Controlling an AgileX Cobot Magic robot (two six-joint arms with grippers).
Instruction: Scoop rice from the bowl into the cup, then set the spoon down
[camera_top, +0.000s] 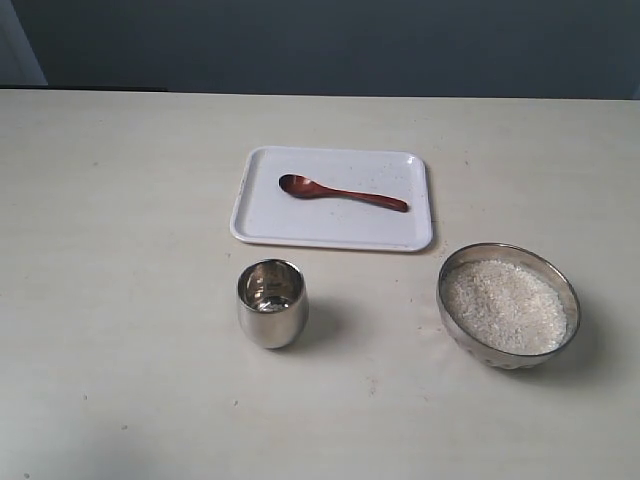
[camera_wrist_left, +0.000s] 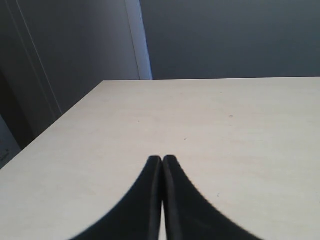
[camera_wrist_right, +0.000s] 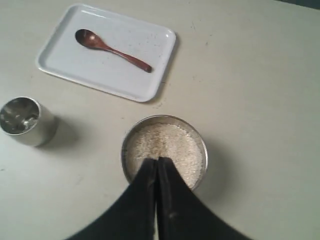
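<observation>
The spoon (camera_top: 342, 193) lies flat on the white tray (camera_top: 260, 225). Its head points toward the tray's left edge and its handle runs toward the right edge, slightly angled to the near side. The cup (camera_top: 272, 303) stands upright on the surface (camera_top: 120, 250), just off the tray's near-left corner and not touching it. The bowl (camera_top: 440, 290) sits off the tray's near-right corner, also apart from it, and holds a level bed of rice (camera_top: 505, 305). The left claw (camera_wrist_left: 162, 159) is closed, its fingers pressed together with nothing between them, over bare surface; the tray is not in its view. The right claw (camera_wrist_right: 158, 160) is likewise closed and empty, above the rice, on the bowl's side away from the tray.
</observation>
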